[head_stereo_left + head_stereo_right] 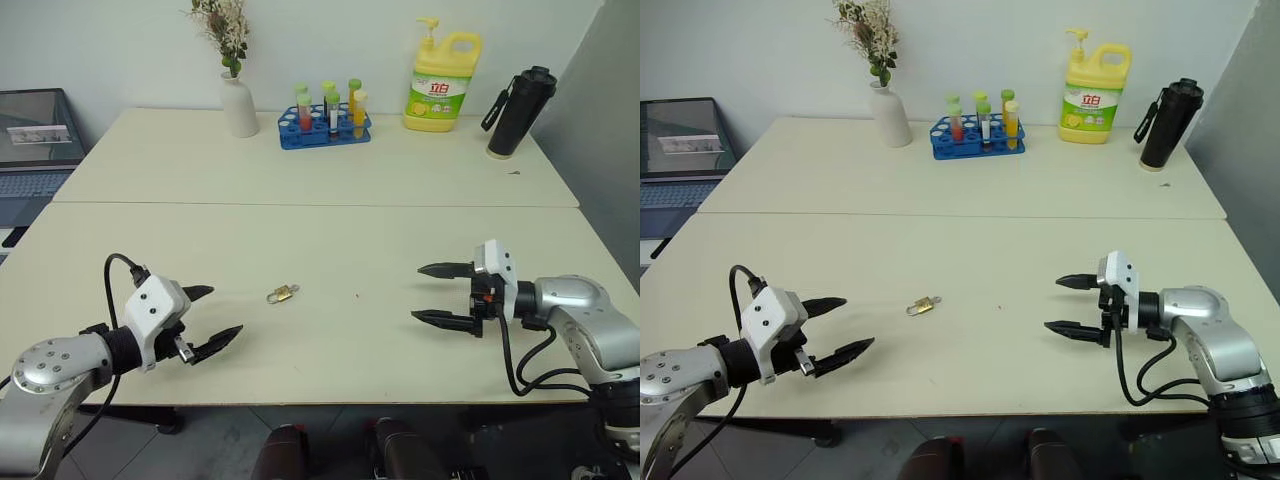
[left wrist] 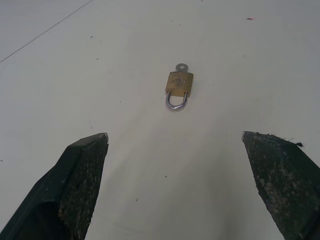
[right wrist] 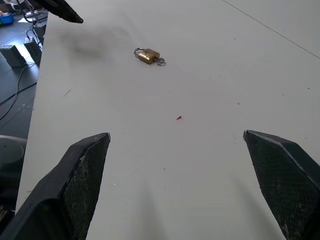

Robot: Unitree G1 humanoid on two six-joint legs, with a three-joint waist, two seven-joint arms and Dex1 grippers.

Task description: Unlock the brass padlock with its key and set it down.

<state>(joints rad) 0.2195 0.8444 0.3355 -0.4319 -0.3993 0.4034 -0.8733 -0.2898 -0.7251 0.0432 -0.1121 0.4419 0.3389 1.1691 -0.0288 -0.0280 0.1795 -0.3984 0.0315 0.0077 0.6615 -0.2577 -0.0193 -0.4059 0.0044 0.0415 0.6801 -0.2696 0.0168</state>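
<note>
our left claw [image 1: 213,319] and right claw [image 1: 432,293] both hang spread wide and empty over the near table [image 1: 330,350], with the brass padlock [image 1: 282,294] lying flat between them, nearer the left, touching neither. on the far table a blue rack [image 1: 322,128] holds coloured tubes, and a white vase [image 1: 239,104] holds dried flowers. the left wrist view lets us see the key [image 2: 181,67] sticking out of the padlock's base, its shackle seated.

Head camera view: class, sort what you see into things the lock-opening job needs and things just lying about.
Needed: brass padlock with key in it; left end effector; right end effector.

Lying about: vase, tube rack, soap bottle, black flask, laptop.
</note>
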